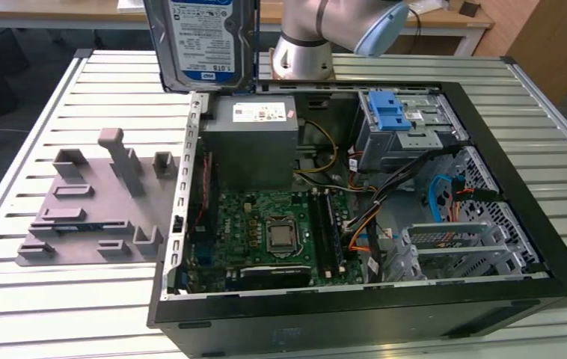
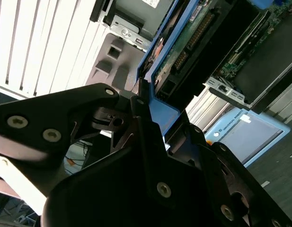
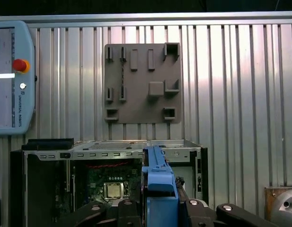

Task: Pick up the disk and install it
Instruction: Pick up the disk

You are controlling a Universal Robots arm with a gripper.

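Disk (image 1: 200,41): silver metal, blue-and-white label, blue side rails. Hand (image 3: 158,206): black, silver screw heads. Tabletop (image 1: 34,299): pale silver, striped by long ribbed slats. Fixture plate (image 1: 84,217): plain matte grey. Computer case (image 1: 363,318): black shell, bare grey metal inside. Motherboard (image 1: 259,224): green. Latch (image 1: 393,114): blue. Power supply box (image 1: 253,149): grey, white sticker. Pendant (image 3: 6,94): pale blue-grey, red button (image 3: 20,65).

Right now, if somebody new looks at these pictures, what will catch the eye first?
First the disk, held upright in the gripper, at the top of the exterior view above the open case. Then the grey plate with raised blocks, lying at the exterior view's left of the case.
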